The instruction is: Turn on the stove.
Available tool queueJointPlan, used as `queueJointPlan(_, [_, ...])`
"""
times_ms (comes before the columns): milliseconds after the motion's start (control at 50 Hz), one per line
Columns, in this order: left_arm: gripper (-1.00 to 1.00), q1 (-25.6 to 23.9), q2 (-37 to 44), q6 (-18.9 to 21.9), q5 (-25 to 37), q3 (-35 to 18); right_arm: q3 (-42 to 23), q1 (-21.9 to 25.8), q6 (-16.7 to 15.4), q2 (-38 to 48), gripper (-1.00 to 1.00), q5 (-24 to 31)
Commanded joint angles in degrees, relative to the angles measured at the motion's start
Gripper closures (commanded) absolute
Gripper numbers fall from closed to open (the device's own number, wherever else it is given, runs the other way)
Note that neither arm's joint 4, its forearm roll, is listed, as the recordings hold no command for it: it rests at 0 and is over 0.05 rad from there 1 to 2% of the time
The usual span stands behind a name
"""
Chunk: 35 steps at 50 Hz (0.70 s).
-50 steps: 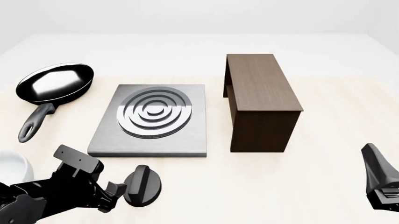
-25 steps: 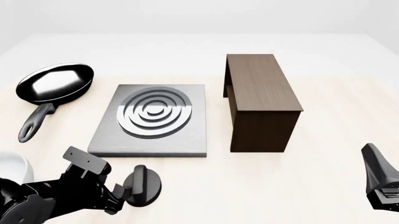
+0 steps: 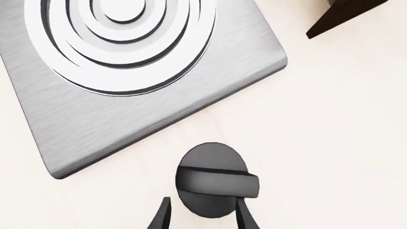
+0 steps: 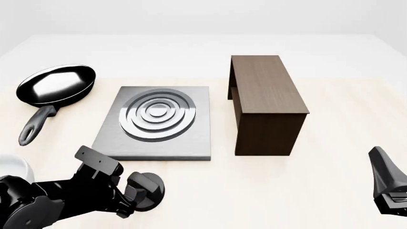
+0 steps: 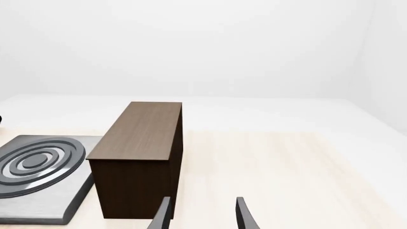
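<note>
A shiny black frying pan point(image 4: 56, 85) is sitting at the far left of the pale wooden table point(image 4: 330, 191). Beside it, the flat square brushed-grey metal stove point(image 4: 154, 123) with raised concentric silver rings is lying flat, and its small black round ridged control knob point(image 4: 146, 190) is resting on the table just in front of it. The left claw point(image 3: 201, 215) is reaching to the knob, its narrow fingers point(image 3: 163, 217) straddling the knob's near edge, parted. A dark brown wooden box-like stand point(image 4: 266, 102) is standing right of the stove. The right claw point(image 5: 201, 217) is hanging apart, slightly spread, holding nothing.
</note>
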Motion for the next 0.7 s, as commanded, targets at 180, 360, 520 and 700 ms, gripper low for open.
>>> queueJointPlan(180, [-1.0, 1.0, -0.7, 1.4, -2.4, 3.6, 0.0, 0.0, 0.0, 0.0, -1.0, 0.0])
queueJointPlan(360, [-1.0, 4.6, -6.5, 3.4, 1.2, 6.4, 0.0, 0.0, 0.0, 0.0, -1.0, 0.0])
queueJointPlan(520, [-1.0, 8.5, -15.2, 4.5, 10.2, 3.8, 0.0, 0.0, 0.0, 0.0, -1.0, 0.0])
queueJointPlan(700, [-1.0, 17.7, -17.3, 8.8, 11.9, 0.1, 0.0, 0.0, 0.0, 0.0, -1.0, 0.0])
